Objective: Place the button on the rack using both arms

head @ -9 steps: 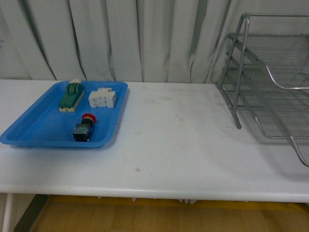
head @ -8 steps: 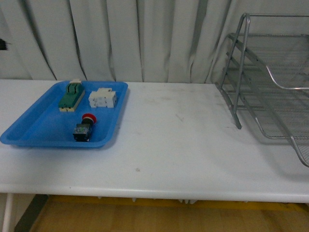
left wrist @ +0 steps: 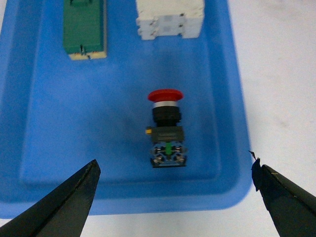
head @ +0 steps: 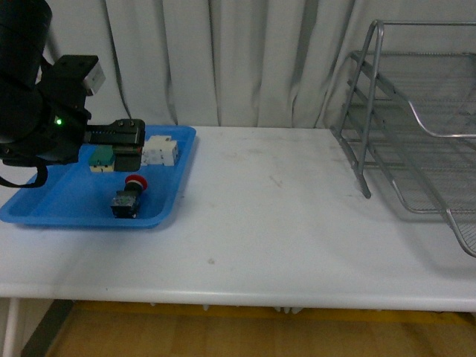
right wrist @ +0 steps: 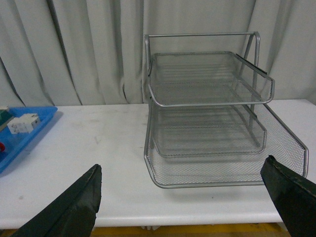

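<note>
The button (head: 128,195), with a red cap and a black body, lies on its side in the blue tray (head: 59,202) at the table's left. My left gripper (head: 132,143) hovers above the tray, open. In the left wrist view the button (left wrist: 166,129) lies below and between the spread fingers of the left gripper (left wrist: 174,167), untouched. The silver wire rack (head: 362,160) stands at the right. My right gripper (right wrist: 181,168) is open and holds nothing, facing the rack (right wrist: 197,185) from in front of it. The right gripper is out of the front view.
A green-and-cream switch block (left wrist: 85,29) and a white breaker (left wrist: 170,19) lie at the tray's far end. The breaker (right wrist: 23,123) also shows in the right wrist view. Grey curtains hang behind the white table (head: 268,216).
My left arm has come into the front view from the left and now hangs over the blue tray. The button and the rack have not moved.
</note>
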`<state>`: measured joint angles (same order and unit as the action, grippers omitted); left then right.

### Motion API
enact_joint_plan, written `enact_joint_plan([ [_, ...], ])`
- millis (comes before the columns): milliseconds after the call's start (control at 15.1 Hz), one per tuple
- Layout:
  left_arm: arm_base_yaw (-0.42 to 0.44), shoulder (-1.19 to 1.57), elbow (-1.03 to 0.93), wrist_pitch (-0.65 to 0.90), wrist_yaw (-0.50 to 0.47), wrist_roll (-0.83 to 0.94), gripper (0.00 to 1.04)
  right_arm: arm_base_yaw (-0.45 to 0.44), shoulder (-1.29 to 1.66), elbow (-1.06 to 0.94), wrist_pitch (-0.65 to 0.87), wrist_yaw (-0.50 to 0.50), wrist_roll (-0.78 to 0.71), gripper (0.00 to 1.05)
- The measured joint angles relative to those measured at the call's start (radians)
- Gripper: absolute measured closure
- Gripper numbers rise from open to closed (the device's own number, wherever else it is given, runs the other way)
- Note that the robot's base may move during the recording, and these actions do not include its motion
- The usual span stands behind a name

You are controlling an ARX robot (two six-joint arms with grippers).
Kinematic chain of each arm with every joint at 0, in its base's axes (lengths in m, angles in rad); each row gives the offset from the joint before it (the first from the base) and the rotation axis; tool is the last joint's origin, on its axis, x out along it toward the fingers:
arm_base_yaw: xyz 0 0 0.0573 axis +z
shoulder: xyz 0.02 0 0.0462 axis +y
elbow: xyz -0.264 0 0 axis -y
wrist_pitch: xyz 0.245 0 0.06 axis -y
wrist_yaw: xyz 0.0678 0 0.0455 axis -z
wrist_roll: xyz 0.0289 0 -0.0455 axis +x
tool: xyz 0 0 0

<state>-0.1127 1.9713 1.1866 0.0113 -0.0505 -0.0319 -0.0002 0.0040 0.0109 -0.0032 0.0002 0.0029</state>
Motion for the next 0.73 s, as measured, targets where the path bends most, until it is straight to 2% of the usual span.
enact_joint_plan([
  [462, 0.02, 0.152, 0.121, -0.063, -0.034, 0.002, 0.07, 0.0, 0.0, 0.0, 0.0, 0.0, 0.0, 0.06],
  [726, 0.016, 0.224, 0.226, -0.102, 0.005, -0.043, 0.07, 0.0, 0.0, 0.0, 0.0, 0.0, 0.0, 0.06],
])
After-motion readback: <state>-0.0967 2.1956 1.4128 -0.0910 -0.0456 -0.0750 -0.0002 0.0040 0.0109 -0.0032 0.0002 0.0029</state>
